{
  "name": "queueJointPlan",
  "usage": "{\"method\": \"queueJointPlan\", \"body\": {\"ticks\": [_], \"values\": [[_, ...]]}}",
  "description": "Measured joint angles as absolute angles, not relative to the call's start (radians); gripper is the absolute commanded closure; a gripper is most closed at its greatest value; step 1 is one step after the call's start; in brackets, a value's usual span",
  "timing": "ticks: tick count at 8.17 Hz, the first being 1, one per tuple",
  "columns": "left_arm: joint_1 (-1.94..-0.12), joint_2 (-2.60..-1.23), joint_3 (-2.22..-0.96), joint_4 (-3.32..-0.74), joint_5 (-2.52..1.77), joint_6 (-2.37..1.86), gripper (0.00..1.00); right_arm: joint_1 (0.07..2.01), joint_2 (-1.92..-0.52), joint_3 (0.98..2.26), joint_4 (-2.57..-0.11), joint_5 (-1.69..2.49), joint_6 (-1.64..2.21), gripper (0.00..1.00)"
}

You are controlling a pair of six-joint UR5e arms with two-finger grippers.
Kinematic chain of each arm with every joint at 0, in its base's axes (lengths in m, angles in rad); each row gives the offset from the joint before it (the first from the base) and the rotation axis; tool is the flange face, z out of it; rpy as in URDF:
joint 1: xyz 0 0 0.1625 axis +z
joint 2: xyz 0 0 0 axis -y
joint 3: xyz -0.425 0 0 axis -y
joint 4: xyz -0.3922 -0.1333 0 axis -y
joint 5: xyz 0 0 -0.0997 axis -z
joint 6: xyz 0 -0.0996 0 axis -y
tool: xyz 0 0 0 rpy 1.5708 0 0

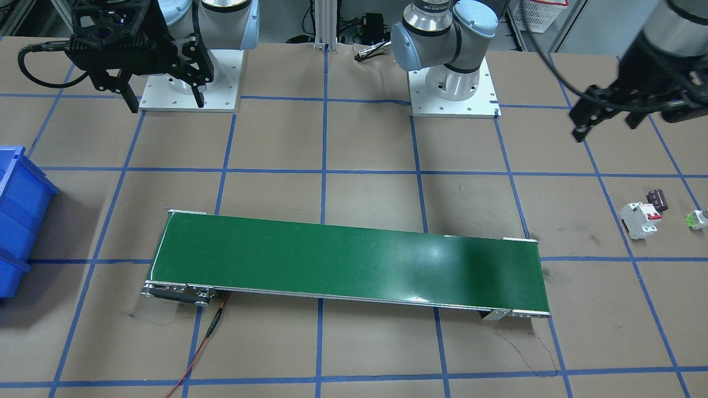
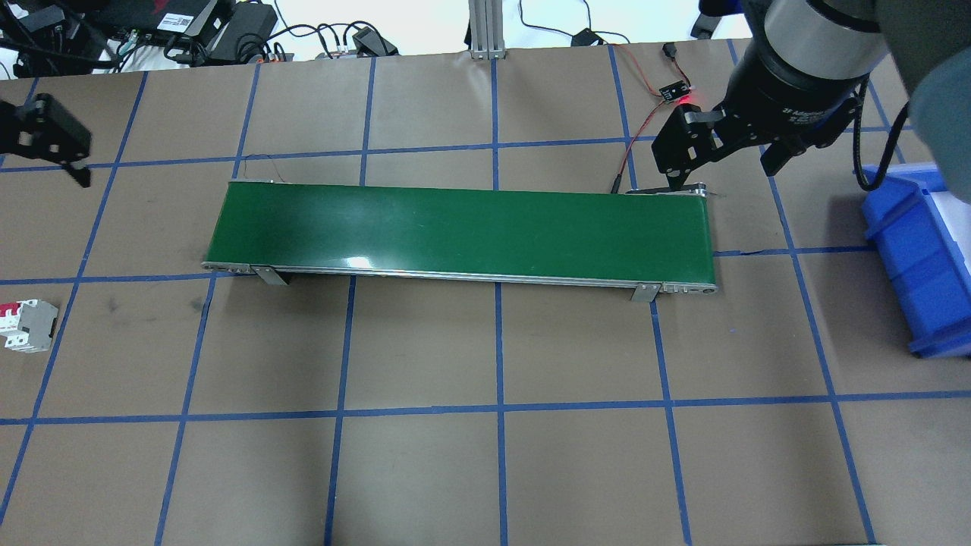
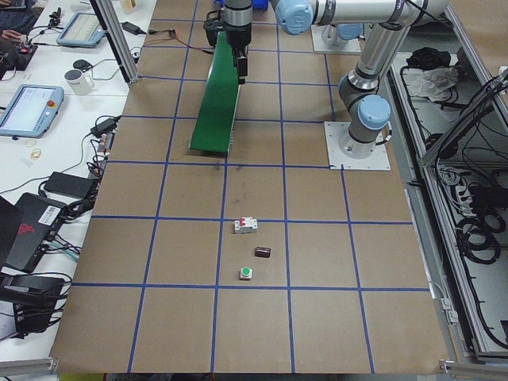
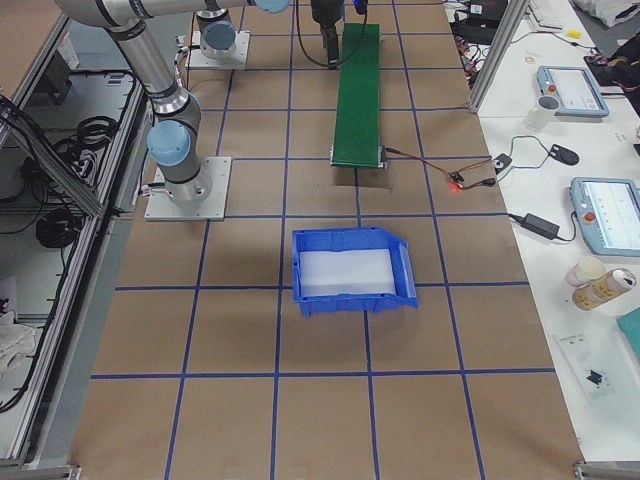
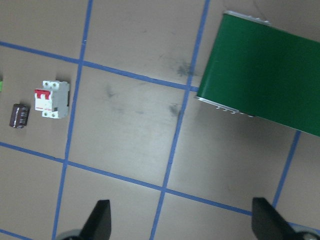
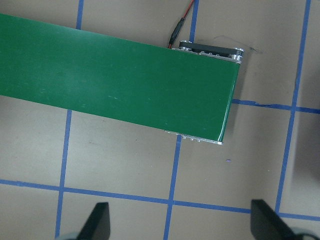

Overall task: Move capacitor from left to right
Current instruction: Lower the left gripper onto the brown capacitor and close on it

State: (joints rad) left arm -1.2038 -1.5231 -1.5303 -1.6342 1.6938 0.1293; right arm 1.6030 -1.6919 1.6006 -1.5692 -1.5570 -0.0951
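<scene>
The capacitor (image 1: pixel 657 199), a stubby dark cylinder, lies on the brown table next to the white breaker (image 1: pixel 639 218). It also shows in the left wrist view (image 5: pixel 19 115) and the exterior left view (image 3: pixel 263 252); it is outside the overhead view. My left gripper (image 5: pixel 182 225) is open and empty, held high above the table near the belt's left end, well away from the capacitor; it also shows in the front-facing view (image 1: pixel 603 119). My right gripper (image 6: pixel 181 225) is open and empty above the belt's right end, and shows in the front-facing view (image 1: pixel 166 102).
A long green conveyor belt (image 2: pixel 463 227) lies across the middle of the table. A blue bin (image 2: pixel 918 258) stands at the robot's right. A tiny green-and-white part (image 1: pixel 697 219) lies beside the breaker (image 5: pixel 52 99). A red wire (image 1: pixel 204 342) runs from the belt.
</scene>
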Motion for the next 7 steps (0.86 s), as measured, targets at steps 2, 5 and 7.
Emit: {"method": "queueJointPlan", "body": {"ticks": [2, 5, 7], "values": [[-1.006, -1.536, -1.53, -1.635, 1.712, 0.225, 0.0, 1.603, -1.692, 1.601, -1.569, -1.558, -0.095, 0.0], [-0.816, -1.563, -1.536, -1.601, 1.717, 0.414, 0.0, 1.603, -1.692, 1.601, -1.569, -1.558, -0.095, 0.0], [-0.743, -1.649, -1.546, -1.444, 1.717, 0.604, 0.0, 1.603, -1.692, 1.601, -1.569, -1.558, -0.095, 0.0]]}}
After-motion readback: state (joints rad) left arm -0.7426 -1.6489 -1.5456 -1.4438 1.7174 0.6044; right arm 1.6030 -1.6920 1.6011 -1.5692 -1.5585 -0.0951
